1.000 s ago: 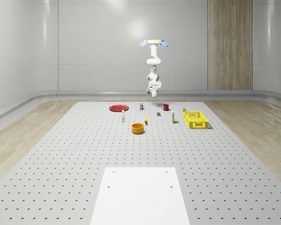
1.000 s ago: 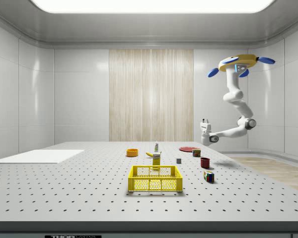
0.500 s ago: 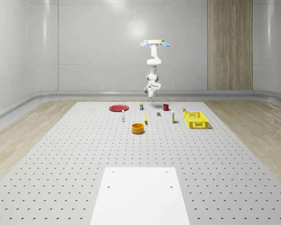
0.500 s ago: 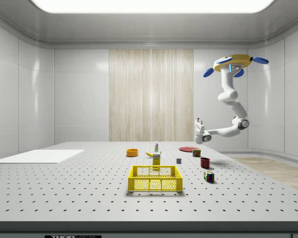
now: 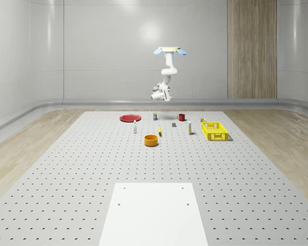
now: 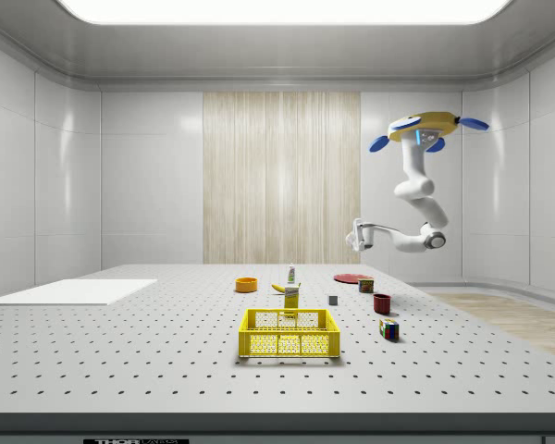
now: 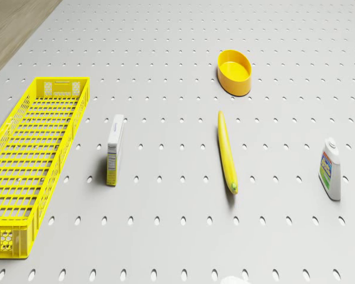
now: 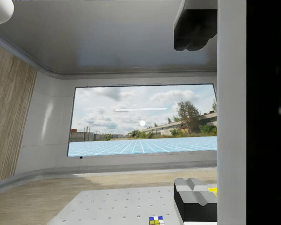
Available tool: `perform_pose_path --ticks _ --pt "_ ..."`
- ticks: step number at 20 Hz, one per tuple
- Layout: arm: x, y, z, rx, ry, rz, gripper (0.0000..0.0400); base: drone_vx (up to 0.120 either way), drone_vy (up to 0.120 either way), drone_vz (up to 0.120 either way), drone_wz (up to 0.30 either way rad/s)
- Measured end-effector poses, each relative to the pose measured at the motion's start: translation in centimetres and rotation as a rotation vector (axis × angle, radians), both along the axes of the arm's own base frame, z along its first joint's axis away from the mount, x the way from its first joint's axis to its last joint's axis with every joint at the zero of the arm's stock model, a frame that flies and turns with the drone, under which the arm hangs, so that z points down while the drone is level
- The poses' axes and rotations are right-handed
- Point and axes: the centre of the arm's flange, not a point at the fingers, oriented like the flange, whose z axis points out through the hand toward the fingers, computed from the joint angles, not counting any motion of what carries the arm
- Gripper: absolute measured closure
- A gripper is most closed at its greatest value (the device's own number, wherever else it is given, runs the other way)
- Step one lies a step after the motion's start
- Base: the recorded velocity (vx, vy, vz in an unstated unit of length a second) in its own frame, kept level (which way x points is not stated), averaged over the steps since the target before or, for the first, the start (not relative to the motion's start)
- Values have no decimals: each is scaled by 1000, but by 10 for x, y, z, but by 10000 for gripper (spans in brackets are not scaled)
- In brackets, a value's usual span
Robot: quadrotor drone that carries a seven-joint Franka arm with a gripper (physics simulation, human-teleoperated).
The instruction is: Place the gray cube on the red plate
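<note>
The gray cube sits on the bench, near the far end. It is alone there and nothing touches it. In the whole-scene view the red plate lies flat at about ten o'clock from the cube, well apart from it. A red mug stands near the cube at about one o'clock. The yellow crate is at about three to four o'clock, and an orange bowl is at about eight o'clock.

The hand is up in the air, at about eleven o'clock from the cube, high above the bench between the cube and the plate. In the wrist view its two fingers are wide apart and hold nothing.

The drone hovers high over the far end of the bench, with the arm bent down below it. In the drone view a banana lies near the bowl.
</note>
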Motion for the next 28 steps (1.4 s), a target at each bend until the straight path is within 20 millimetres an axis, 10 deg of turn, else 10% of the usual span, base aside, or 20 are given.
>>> perform_pose_path --ticks 5,10,28 --pt "2 -29 -70 -789 0 -29 0 120 0 -120 0" --pt "3 -67 -94 -1241 3 -43 0 120 0 -120 0" --pt "3 -98 -101 -1562 9 -47 0 80 16 -89 0"
